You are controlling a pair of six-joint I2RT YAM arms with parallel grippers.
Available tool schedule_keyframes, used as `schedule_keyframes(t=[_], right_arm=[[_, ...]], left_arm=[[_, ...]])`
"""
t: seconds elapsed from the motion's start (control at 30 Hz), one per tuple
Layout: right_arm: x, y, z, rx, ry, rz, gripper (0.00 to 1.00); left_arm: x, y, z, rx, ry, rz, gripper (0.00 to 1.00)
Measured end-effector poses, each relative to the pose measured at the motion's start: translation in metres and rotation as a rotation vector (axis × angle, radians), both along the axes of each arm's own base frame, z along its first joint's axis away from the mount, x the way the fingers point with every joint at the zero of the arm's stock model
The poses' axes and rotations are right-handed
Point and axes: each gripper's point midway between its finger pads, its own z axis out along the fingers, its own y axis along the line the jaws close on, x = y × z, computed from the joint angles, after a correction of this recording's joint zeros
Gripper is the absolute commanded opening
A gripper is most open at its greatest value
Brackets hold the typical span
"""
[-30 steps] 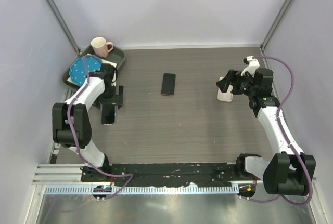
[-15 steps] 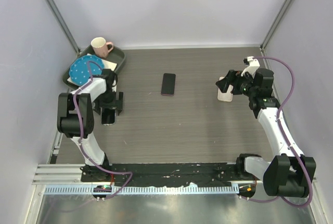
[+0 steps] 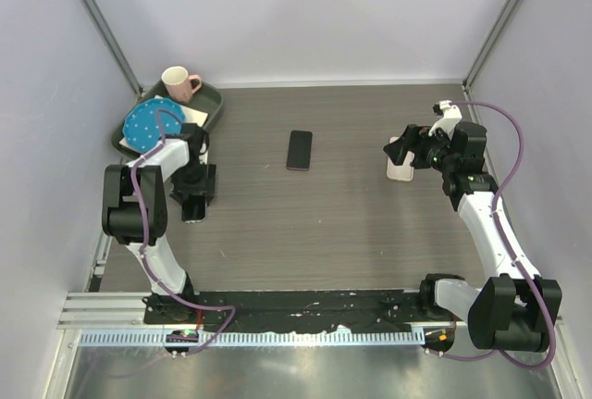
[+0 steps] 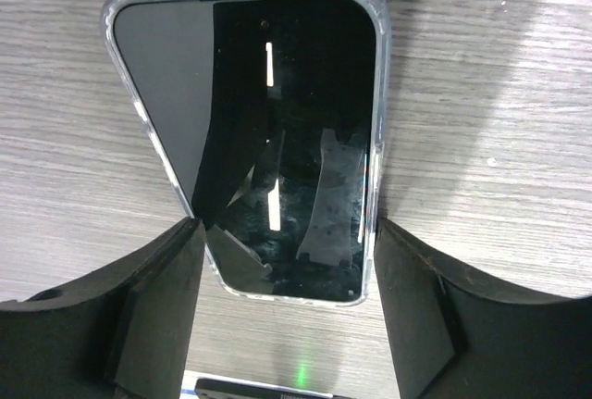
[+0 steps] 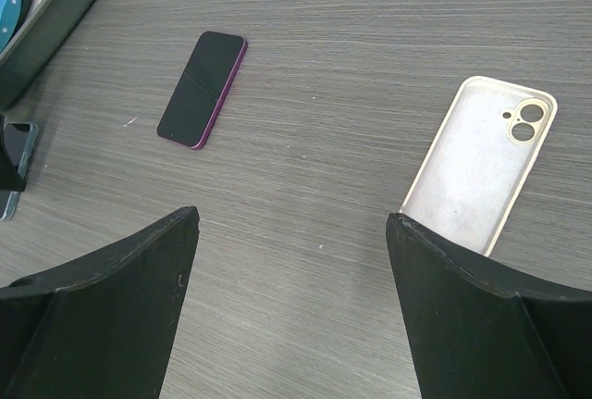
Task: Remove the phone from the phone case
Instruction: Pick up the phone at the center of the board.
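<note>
Left side of tabletop [image 3: 370,232], near the left wall: black phone [image 4: 268,130] lies flat, screen up, seated in a clear case [image 4: 380,66]. The case rim shows all round the screen. The screen mirrors the arm above it.

Left gripper [image 4: 289,228] is low over the far end of this phone. Jaws apart, one on each side of the case, just beside its long edges. Cannot tell whether either jaw touches the rim.

Right gripper [image 5: 291,218] hangs above the right side of the tabletop. Jaws wide apart, nothing between them. A cream case [image 5: 481,168] lies just below it, hollow side up, with two camera holes at its far end and no phone in it.

Mid-tabletop, towards the far side: a second phone with a purple edge [image 3: 299,150], flat, screen up, bare, well apart from both cases.

Far left corner: dark green tray [image 3: 211,103] holding a pink mug [image 3: 178,82] and a blue dotted plate [image 3: 148,123]. The left arm's forearm crosses over the tray's near edge.
</note>
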Motion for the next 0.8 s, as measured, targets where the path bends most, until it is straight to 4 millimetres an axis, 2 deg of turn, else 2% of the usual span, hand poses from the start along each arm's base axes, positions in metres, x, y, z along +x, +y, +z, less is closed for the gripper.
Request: schedule_keyframes(t=[0.03, 0.1, 0.23, 0.3, 0.37, 0.4, 0.43, 0.5, 0.53, 0.63, 0.8], right_arm=[[0.0000, 0.0000, 0.0000, 0.000, 0.000, 0.000, 0.87], [0.0000, 0.0000, 0.0001, 0.000, 0.000, 0.000, 0.87], [-0.0012, 0.0001, 0.0025, 0.000, -0.008, -0.001, 0.87], [-0.0015, 0.0001, 0.0049, -0.001, -0.016, -0.001, 0.87], [-0.0014, 0.0001, 0.0068, -0.001, -0.024, -0.001, 0.87], [-0.0015, 0.0001, 0.0074, -0.001, -0.026, -0.001, 0.87], [-0.0016, 0.0001, 0.0075, -0.001, -0.027, -0.001, 0.87], [-0.0017, 0.0001, 0.0080, -0.001, -0.028, -0.001, 0.87], [-0.0018, 0.0001, 0.0082, -0.001, -0.028, -0.001, 0.87], [-0.0018, 0.0002, 0.0084, -0.001, -0.030, 0.000, 0.87], [-0.0018, 0.0002, 0.0083, -0.001, -0.030, 0.000, 0.87]], left_arm=[[-0.0003, 0.0009, -0.0003, 0.003, 0.001, -0.003, 0.62], [0.0003, 0.0004, -0.0004, -0.001, -0.002, -0.001, 0.61], [0.0004, -0.0018, 0.0001, -0.008, -0.004, -0.008, 0.44], [0.0004, -0.0020, 0.0001, -0.009, -0.004, -0.009, 0.40], [0.0004, -0.0023, 0.0000, -0.011, -0.004, -0.010, 0.48], [0.0004, -0.0025, 0.0001, -0.012, -0.004, -0.010, 0.55], [0.0004, -0.0027, 0.0002, -0.013, -0.004, -0.012, 0.67], [0.0004, -0.0030, 0.0009, -0.015, -0.006, -0.014, 0.74], [0.0002, -0.0025, 0.0007, -0.014, -0.005, -0.018, 0.80], [-0.0004, 0.0017, 0.0007, -0.011, -0.011, -0.011, 0.88], [-0.0002, 0.0027, 0.0018, -0.030, -0.034, 0.000, 0.91]])
